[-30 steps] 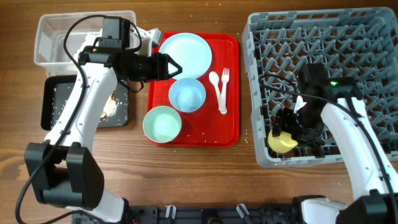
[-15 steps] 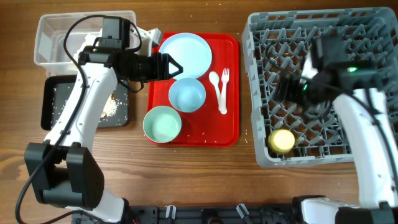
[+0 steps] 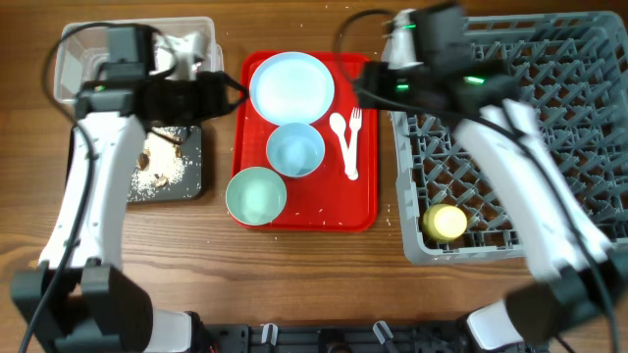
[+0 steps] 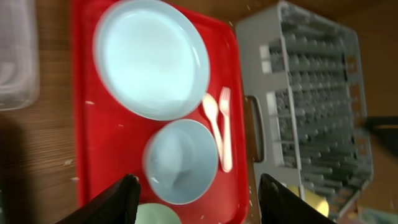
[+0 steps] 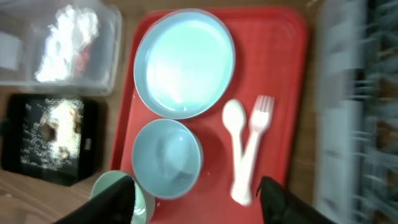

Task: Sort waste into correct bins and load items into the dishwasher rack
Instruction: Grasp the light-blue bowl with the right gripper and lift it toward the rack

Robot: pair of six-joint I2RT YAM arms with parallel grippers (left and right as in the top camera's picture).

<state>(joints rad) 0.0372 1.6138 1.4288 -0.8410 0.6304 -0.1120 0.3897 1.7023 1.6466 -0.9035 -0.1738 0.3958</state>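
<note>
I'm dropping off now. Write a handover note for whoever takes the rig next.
Left gripper: open, empty, above the red tray.
Right gripper: open, empty, also over the tray.
Done: yellow cup is in the rack. Crumpled paper is in the clear tub, with what looks like the wrapper beside it (blurred). Food scraps are in the black tray.
Left: plate, blue bowl, mint bowl, fork and spoon, all on the red tray, go into the rack.
</note>
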